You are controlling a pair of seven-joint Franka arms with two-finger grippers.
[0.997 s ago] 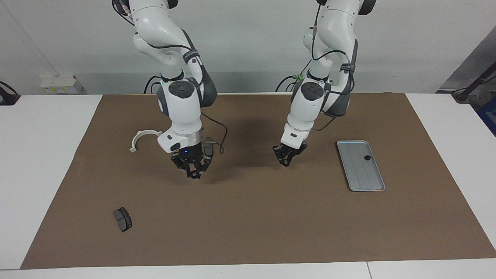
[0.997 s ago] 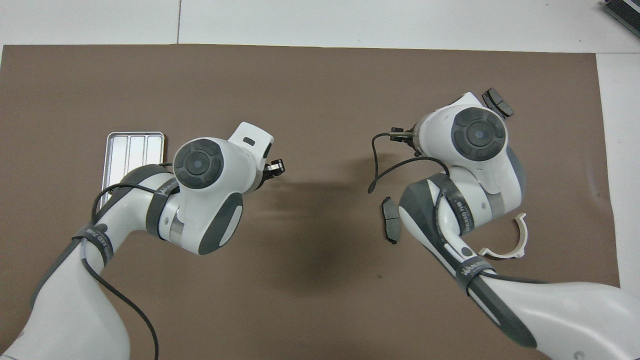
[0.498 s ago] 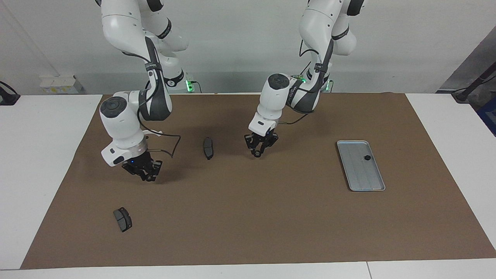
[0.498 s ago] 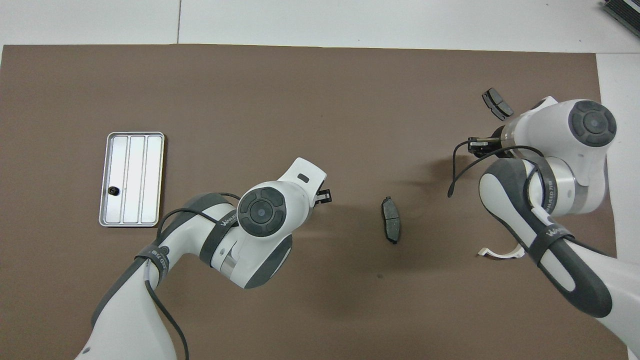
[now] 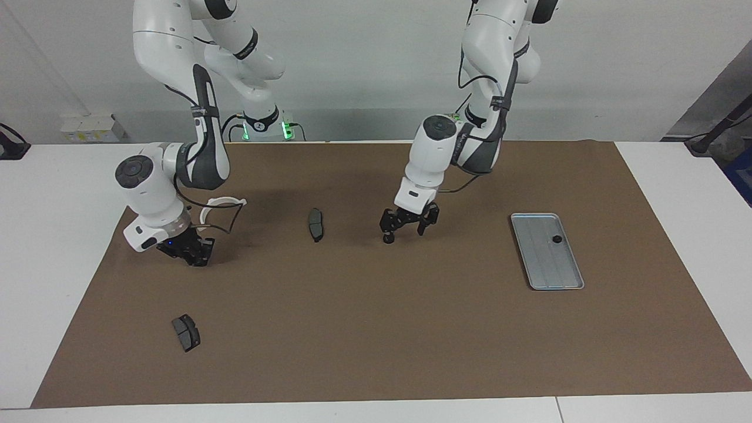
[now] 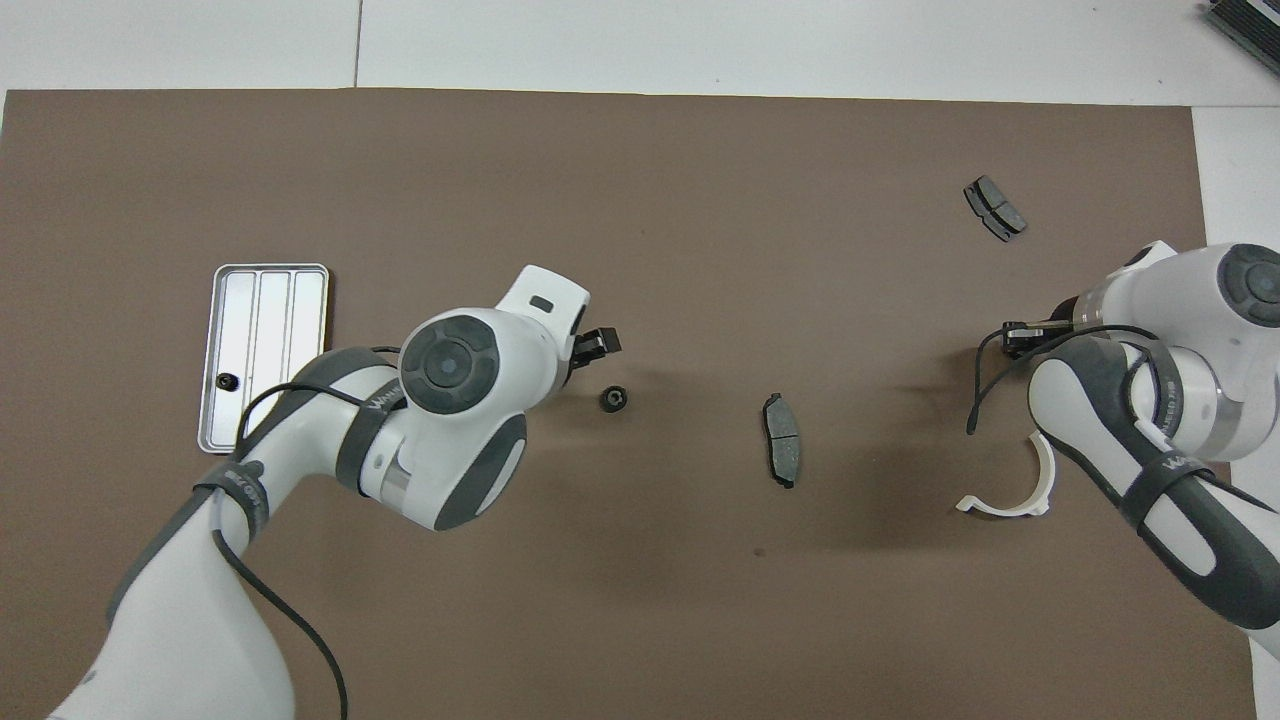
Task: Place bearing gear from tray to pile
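- A small black bearing gear lies on the brown mat, just under the left hand, whose fingers are spread.
- Another gear sits in the tray.
- Right hand: cannot tell.

The left arm drops from the top right of the facing view, elbow bent, its wrist tilted down near the frame's centre. The left gripper hangs low with its fingers spread apart and nothing between them. The right arm folds down at the left of that view; the right gripper sits low, pointing down.
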